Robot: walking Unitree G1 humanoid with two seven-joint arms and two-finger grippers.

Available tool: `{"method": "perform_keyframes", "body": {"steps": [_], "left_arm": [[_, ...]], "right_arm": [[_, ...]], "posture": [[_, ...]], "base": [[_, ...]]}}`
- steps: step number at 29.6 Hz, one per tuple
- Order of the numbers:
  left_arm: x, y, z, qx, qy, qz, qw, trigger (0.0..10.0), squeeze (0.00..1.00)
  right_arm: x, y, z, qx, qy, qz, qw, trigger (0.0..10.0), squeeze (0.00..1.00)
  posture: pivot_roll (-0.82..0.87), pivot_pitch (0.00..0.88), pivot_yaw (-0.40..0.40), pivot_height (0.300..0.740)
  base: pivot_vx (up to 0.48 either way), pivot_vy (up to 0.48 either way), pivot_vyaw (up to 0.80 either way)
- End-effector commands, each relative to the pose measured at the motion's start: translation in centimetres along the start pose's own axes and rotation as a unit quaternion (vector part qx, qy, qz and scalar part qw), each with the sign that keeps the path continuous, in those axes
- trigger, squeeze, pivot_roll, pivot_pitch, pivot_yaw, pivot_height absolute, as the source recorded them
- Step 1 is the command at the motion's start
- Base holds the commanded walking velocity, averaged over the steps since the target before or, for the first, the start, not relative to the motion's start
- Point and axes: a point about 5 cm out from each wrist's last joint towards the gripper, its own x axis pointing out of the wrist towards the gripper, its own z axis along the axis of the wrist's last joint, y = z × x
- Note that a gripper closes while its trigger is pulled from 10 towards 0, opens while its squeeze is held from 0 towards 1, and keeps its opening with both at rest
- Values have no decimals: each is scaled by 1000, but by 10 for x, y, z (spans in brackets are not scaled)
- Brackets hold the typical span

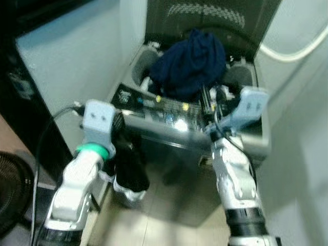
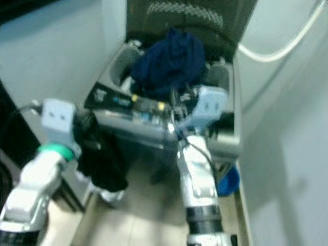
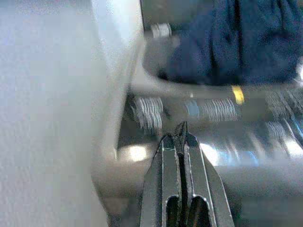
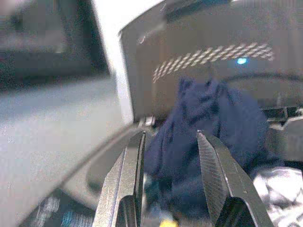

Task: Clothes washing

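Observation:
A top-loading washing machine [image 1: 241, 146] stands before me with its lid [image 1: 205, 15] up. A dark blue garment [image 1: 190, 65] is heaped on the drum opening and rises above the rim. My right gripper [image 4: 170, 137] is open just in front of the garment, above the control panel [image 1: 164, 108], with nothing between its fingers. My left gripper [image 3: 180, 137] is shut on a black garment, low at the machine's front left corner, pointing at the panel.
A pale wall [image 1: 77, 61] closes in on the left and another on the right, where a white hose [image 1: 297, 51] runs. A dark bundle [image 1: 130, 171] hangs from my left gripper by the machine's front. A black fan [image 1: 13, 187] is at the far left. A blue object [image 2: 229, 182] lies by the right wall.

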Motion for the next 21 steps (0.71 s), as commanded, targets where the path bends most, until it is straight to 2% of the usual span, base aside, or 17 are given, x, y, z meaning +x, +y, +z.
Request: {"method": "perform_keyframes", "body": {"steps": [1, 2, 3, 5, 6, 8, 10, 11, 14, 15, 16, 17, 19, 21], "left_arm": [[3, -5, 27, 20, -64, -13, 998, 10000, 0], [5, -5, 40, 34, -91, -14, 995, 10000, 0], [5, -5, 40, 34, -91, -14, 995, 10000, 0], [13, 2, 83, 93, -186, -3, 978, 10000, 0], [13, 2, 83, 93, -186, -3, 978, 10000, 0], [19, 15, 121, 156, -262, 28, 952, 10000, 0], [19, 15, 121, 156, -262, 28, 952, 10000, 0], [22, 20, 130, 171, -275, 38, 945, 10000, 0], [22, 20, 130, 171, -275, 38, 945, 10000, 0], [25, 26, 131, 145, -266, 49, 952, 10000, 0], [25, 26, 131, 145, -266, 49, 952, 10000, 0], [27, 30, 126, 109, -250, 56, 960, 10000, 0], [27, 30, 126, 109, -250, 56, 960, 10000, 0], [27, 29, 111, 60, -215, 62, 973, 10000, 0]], "right_arm": [[2, -8, 11, 20, -27, -23, 999, 10000, 0], [4, -9, 16, 38, -39, -28, 998, 10000, 0], [4, -9, 16, 38, -39, -28, 998, 10000, 0], [7, -11, 20, 62, -46, -38, 996, 10000, 0], [7, -11, 20, 62, -46, -38, 996, 10000, 0], [7, -10, 18, 54, -40, -33, 997, 10000, 0], [7, -10, 18, 54, -40, -33, 997, 10000, 0], [6, -9, 16, 48, -37, -30, 998, 10000, 0], [6, -9, 16, 48, -37, -30, 998, 10000, 0], [6, -7, 15, 43, -34, -27, 998, 10000, 0], [6, -7, 15, 43, -34, -27, 998, 10000, 0], [5, -7, 15, 40, -33, -26, 998, 10000, 0], [5, -7, 15, 40, -33, -26, 998, 10000, 0], [3, -10, 13, 31, -27, -31, 999, 10000, 0]], "posture": [[29, 26, 29, 740], [29, 26, 29, 740], [29, 26, 29, 740], [30, 22, 25, 740], [30, 22, 25, 740], [34, 13, 22, 740], [34, 13, 22, 740], [33, 13, 22, 740], [33, 13, 22, 740], [25, 11, 29, 740], [25, 11, 29, 740], [25, 11, 29, 740], [25, 11, 29, 740], [16, 14, 28, 740]], "base": [[0, 0, -781], [0, 0, -781], [0, 0, -781], [0, 0, -794], [0, 0, -800], [0, 0, -800], [0, 0, -800], [0, 0, -800], [0, 0, -800], [0, 0, -800], [0, 0, -800], [0, 0, -800], [0, 0, -800], [0, 0, -253]]}}
